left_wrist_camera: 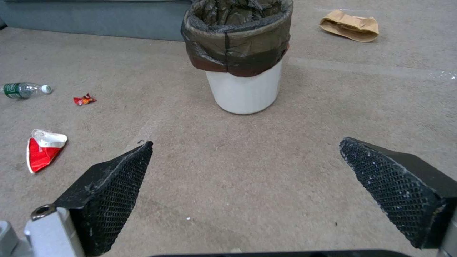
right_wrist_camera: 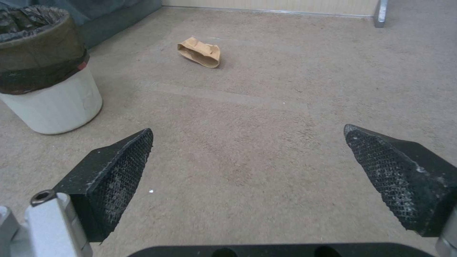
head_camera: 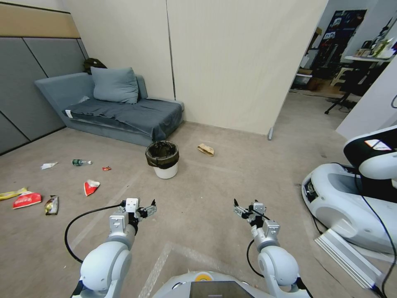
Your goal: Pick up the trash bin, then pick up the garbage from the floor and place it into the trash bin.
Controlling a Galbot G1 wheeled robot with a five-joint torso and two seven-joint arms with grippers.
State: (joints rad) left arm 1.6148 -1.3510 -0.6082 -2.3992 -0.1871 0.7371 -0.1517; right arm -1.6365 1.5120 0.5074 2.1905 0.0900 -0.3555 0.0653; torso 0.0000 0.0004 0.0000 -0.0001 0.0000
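Observation:
The trash bin [head_camera: 162, 159] [left_wrist_camera: 244, 93] [right_wrist_camera: 53, 103], white with a black bag folded over its rim, stands upright on the carpet ahead, in front of the sofa. Garbage lies scattered: a brown paper bag [head_camera: 205, 149] [left_wrist_camera: 350, 25] [right_wrist_camera: 200, 52] right of the bin, and to its left a small bottle [head_camera: 81, 162] [left_wrist_camera: 24, 89], a tiny red wrapper [head_camera: 106, 168] [left_wrist_camera: 84, 99], a red-and-white wrapper [head_camera: 91, 187] [left_wrist_camera: 44, 148], a white tissue [head_camera: 48, 165], a red packet [head_camera: 27, 200] and a gold foil packet [head_camera: 51, 205]. My left gripper [head_camera: 147, 210] [left_wrist_camera: 246, 142] and right gripper [head_camera: 240, 209] [right_wrist_camera: 249, 128] hover open and empty, short of the bin.
A grey-blue sofa [head_camera: 120, 111] with a cushion stands against the wall behind the bin. A white machine [head_camera: 351, 198] with black cables sits on the floor at the right. A partition wall [head_camera: 231, 62] ends at a doorway at the back right. Open carpet lies between me and the bin.

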